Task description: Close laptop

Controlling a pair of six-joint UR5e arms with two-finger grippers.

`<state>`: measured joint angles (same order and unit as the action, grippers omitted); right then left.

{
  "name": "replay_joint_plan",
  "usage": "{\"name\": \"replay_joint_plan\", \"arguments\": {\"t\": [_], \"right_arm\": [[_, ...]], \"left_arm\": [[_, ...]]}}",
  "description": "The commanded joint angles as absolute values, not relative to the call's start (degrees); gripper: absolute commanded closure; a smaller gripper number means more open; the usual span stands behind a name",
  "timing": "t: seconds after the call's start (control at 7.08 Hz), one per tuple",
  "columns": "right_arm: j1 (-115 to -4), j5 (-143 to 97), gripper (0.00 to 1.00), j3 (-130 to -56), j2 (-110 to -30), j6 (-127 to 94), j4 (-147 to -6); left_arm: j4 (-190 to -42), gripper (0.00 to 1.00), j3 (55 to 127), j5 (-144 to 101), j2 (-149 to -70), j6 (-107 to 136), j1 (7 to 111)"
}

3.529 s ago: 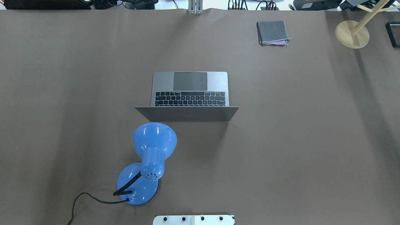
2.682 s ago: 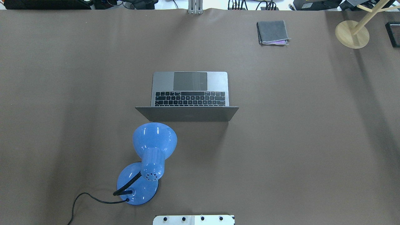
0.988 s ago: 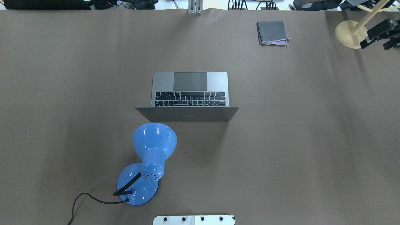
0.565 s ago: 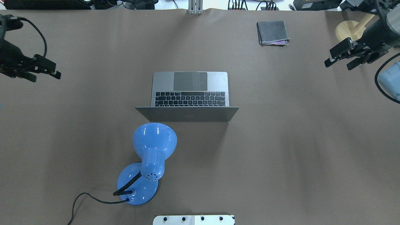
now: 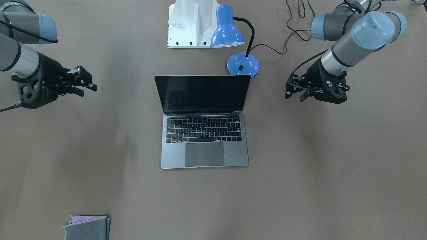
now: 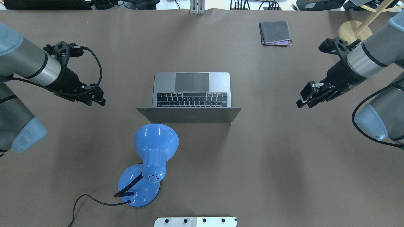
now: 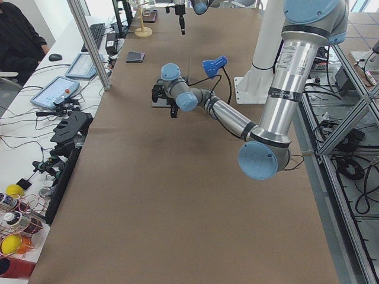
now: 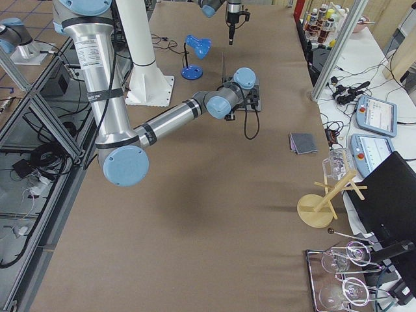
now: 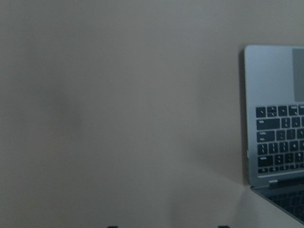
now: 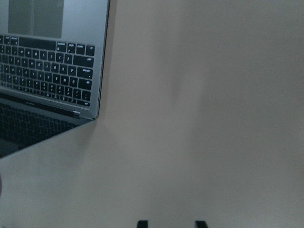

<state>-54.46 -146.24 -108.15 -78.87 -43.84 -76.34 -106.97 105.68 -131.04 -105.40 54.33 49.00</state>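
The laptop (image 6: 192,91) stands open in the middle of the table, its dark screen (image 5: 203,93) upright and facing away from me. The keyboard and trackpad are bare. My left gripper (image 6: 96,101) hovers open and empty to the laptop's left, well apart from it; it also shows in the front-facing view (image 5: 293,97). My right gripper (image 6: 303,104) hovers open and empty to the laptop's right, also apart (image 5: 88,90). The left wrist view shows the laptop's left edge (image 9: 275,118). The right wrist view shows its right edge (image 10: 47,66).
A blue desk lamp (image 6: 154,148) with a black cord stands just behind the laptop's lid, on my near left. A folded grey cloth (image 6: 275,32) lies at the far right. A wooden stand (image 6: 355,33) is at the far right corner.
Both arms have come into view from the table's sides and moved inward and nearer, toward the laptop's two sides. The laptop and lamp have not moved.
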Motion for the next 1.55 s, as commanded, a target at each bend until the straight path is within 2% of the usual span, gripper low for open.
{"name": "replay_joint_plan", "arguments": {"t": [0.0, 0.85, 1.13, 1.41], "right_arm": [[-49.50, -145.64, 1.00, -110.74, -79.19, -45.44, -75.85], [-39.23, -141.09, 1.00, -112.50, -76.40, -50.76, -74.01], [-32.81, -133.98, 1.00, -111.80, -70.60, -57.82, -73.92], [-32.87, -132.38, 1.00, -111.53, -68.91, -57.92, -73.92]], "left_arm": [[-106.79, 1.00, 106.17, -130.96, -105.73, 54.84, 44.59], [-106.96, 1.00, 110.83, -131.66, -106.78, 62.12, 36.40], [-106.79, 1.00, 110.04, -131.66, -109.32, 64.32, 35.51], [-106.79, 1.00, 106.98, -131.57, -113.88, 66.44, 34.81]]}}
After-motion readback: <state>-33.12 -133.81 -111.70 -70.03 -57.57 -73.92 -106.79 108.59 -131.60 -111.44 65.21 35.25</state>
